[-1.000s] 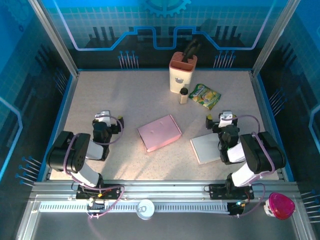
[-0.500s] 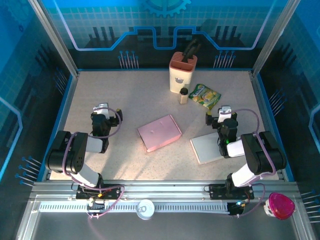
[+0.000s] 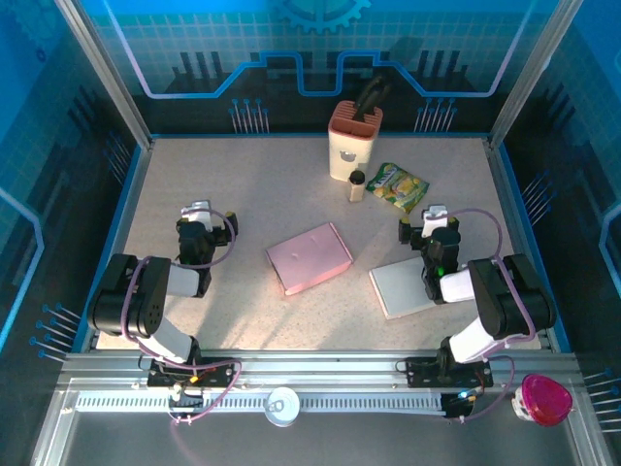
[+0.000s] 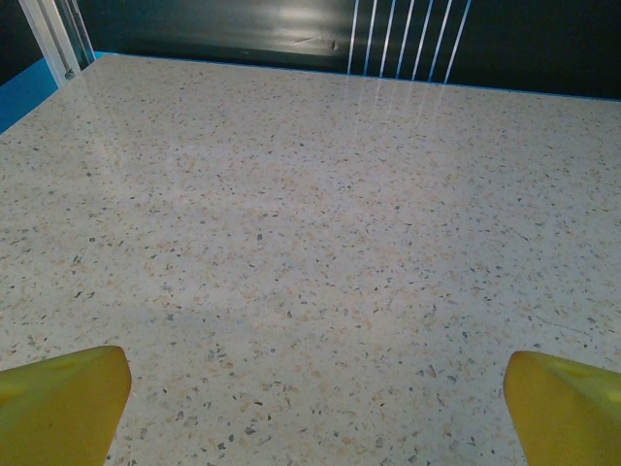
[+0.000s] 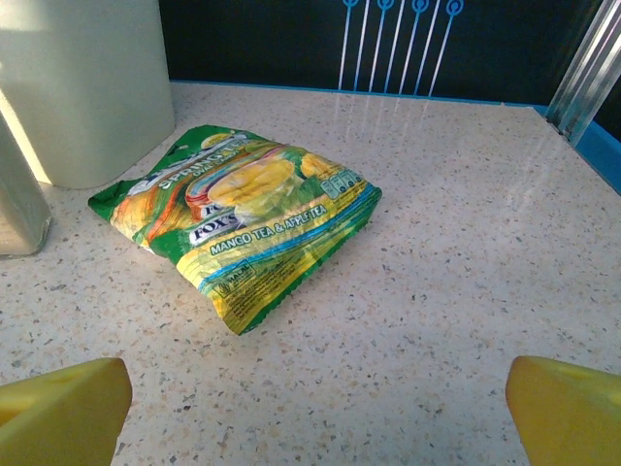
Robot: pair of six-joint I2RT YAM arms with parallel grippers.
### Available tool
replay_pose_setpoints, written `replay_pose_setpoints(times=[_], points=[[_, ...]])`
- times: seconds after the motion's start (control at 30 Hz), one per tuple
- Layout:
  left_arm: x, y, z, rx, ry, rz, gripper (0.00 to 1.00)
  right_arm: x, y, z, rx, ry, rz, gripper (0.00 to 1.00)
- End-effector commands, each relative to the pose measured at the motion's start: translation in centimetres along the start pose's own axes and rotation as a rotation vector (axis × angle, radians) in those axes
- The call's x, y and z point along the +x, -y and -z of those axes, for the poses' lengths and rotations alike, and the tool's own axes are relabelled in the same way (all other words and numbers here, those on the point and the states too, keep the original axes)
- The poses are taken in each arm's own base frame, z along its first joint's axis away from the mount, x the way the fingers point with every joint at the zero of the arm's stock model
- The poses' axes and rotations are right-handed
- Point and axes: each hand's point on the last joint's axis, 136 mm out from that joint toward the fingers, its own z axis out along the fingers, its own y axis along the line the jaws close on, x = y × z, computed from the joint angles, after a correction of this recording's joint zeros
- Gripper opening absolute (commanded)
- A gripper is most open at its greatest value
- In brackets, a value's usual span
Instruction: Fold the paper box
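Speckled table (image 3: 252, 184), overhead pink box (image 3: 309, 256), right-wrist candy bag (image 5: 238, 228)

A speckled beige tabletop (image 3: 243, 194) sits inside blue-lit panel walls (image 3: 320, 49) with circuit-style line patterns (brightest toward 12 o'clock). Aluminium posts (image 3: 105, 73) rise at 10 and 2 o'clock; a slotted metal rail (image 3: 369, 400) runs along 6 o'clock.

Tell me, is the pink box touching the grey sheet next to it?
Apart. The overhead view shows a strip of bare table between the pink box and the grey sheet.
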Motion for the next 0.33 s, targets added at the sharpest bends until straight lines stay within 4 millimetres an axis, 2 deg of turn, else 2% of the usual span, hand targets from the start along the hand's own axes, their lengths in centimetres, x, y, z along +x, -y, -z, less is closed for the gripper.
replay_pose_setpoints(times=[0.0, 0.2, 0.3], points=[[-0.6, -0.1, 0.1, 0.003, 0.015, 0.023, 0.99, -1.4, 0.1, -0.1, 0.014, 0.034, 0.008, 1.00], [-0.6, -0.1, 0.1, 0.003, 0.015, 0.023, 0.99, -1.3, -0.3, -0.5, 0.000, 0.014, 0.025, 1.00], [-0.6, -0.1, 0.2, 0.004, 0.016, 0.023, 0.99, -1.7, 0.1, 0.5, 0.021, 0.073, 0.011, 1.00]])
